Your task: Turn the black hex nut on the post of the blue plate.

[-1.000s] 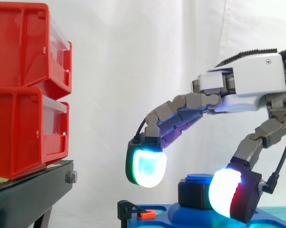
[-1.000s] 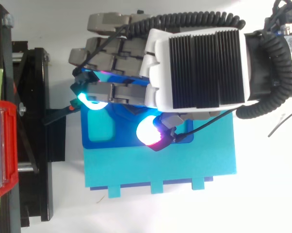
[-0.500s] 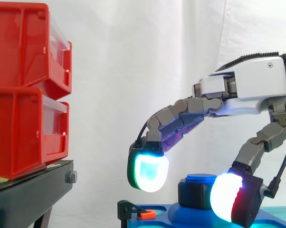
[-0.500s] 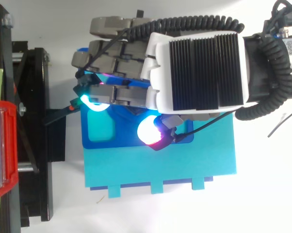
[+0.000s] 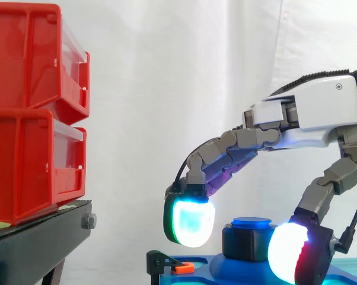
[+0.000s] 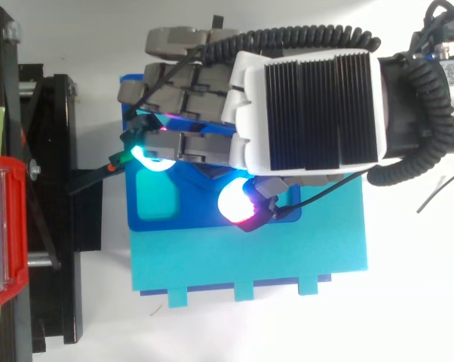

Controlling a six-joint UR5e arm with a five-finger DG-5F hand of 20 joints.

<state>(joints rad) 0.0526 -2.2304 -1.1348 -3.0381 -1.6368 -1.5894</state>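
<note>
Where the side view begins at the left, two red bins (image 5: 30, 113) are seen stacked on a black stand (image 5: 42, 237), with a white curtain (image 5: 166, 71) behind. Just right of the stand, a small black clip with an orange tab (image 5: 181, 268) is seen at the left edge of the blue plate (image 5: 226, 272). In the top view the plate is seen lying on a larger teal board (image 6: 302, 256).

Next, one cyan-green fingertip pad (image 5: 191, 221) is held low, just left of the black hex nut (image 5: 245, 242), with a visible gap between them. The nut is seated on the post (image 5: 251, 222), whose blue cap is seen above it, roughly mid-plate. At the nut's right edge a white-and-red thumb pad (image 5: 288, 255) is overlapped with it (contact cannot be confirmed from this angle).

The hand (image 5: 312, 110) is brought in from the right, palm above the nut, fingers arched downward and spread to either side of it. Nothing is gripped. From above, the nut is covered by the palm (image 6: 310, 102).
</note>
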